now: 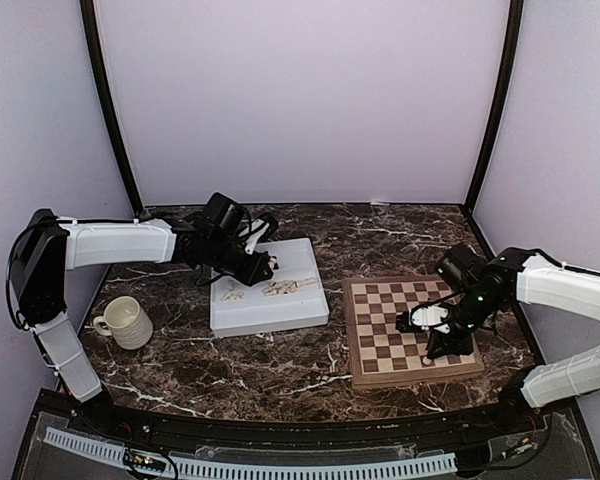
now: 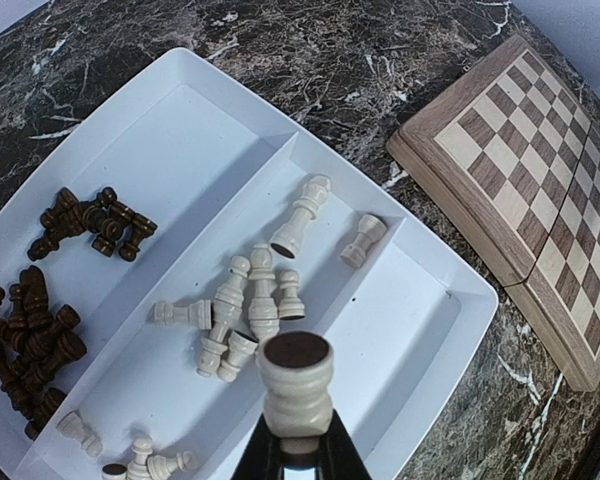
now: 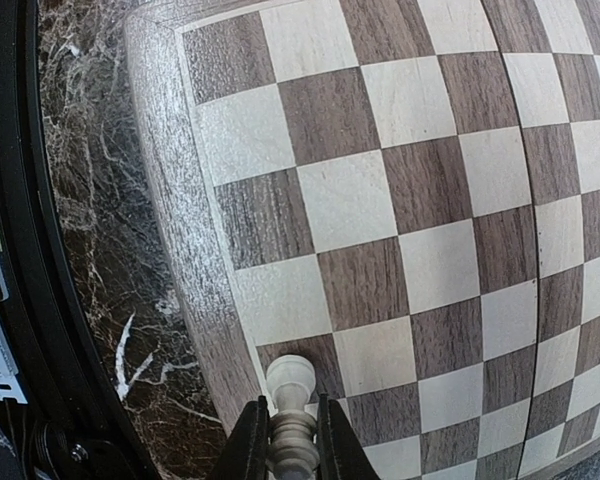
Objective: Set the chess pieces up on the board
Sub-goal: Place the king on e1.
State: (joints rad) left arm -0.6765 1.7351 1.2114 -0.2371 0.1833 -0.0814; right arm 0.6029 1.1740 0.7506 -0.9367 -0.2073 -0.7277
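Overhead, the left pincer [image 1: 261,266] hangs above the white tray [image 1: 280,312] and the right pincer [image 1: 416,322] over the checked wooden board [image 1: 420,373]. Left wrist: jaws clamped tight on a turned cream piece [image 2: 296,385], dark round end up. Right wrist: fingers pinch a cream pawn [image 3: 290,388] over a square by the board's border, beside the marbled bench [image 3: 110,250].

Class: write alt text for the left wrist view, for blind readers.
The left gripper holds a cream chess piece above a white divided tray: dark pieces in one compartment, cream pieces in the other. The chessboard lies alongside.
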